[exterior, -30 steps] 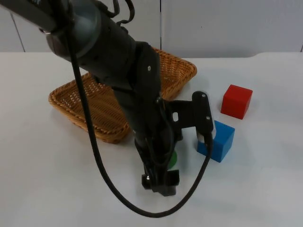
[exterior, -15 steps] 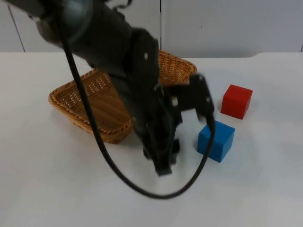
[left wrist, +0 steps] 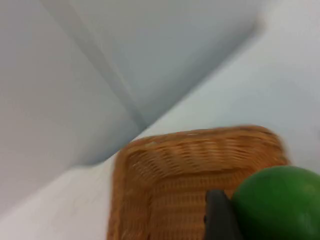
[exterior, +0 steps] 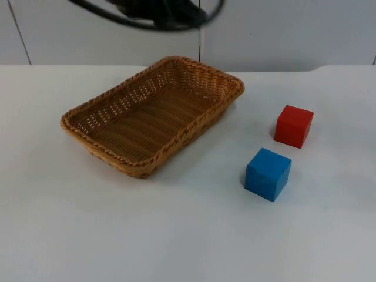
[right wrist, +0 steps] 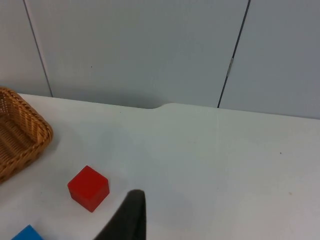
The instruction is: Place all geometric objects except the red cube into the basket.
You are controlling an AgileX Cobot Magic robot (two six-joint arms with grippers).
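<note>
- The table [exterior: 88,235] is carrying the basket [exterior: 150,117], which is sitting left of both cubes.
- The blue cube [exterior: 268,174] is sitting just in front of the red cube [exterior: 294,126], slightly apart.
- The left end effector [left wrist: 235,220] is hanging above the basket, gripping the green ball [left wrist: 280,202] against its finger.
- The right end effector [right wrist: 127,220] is waiting above the table well away from the red cube; I cannot tell how far it is open.
</note>
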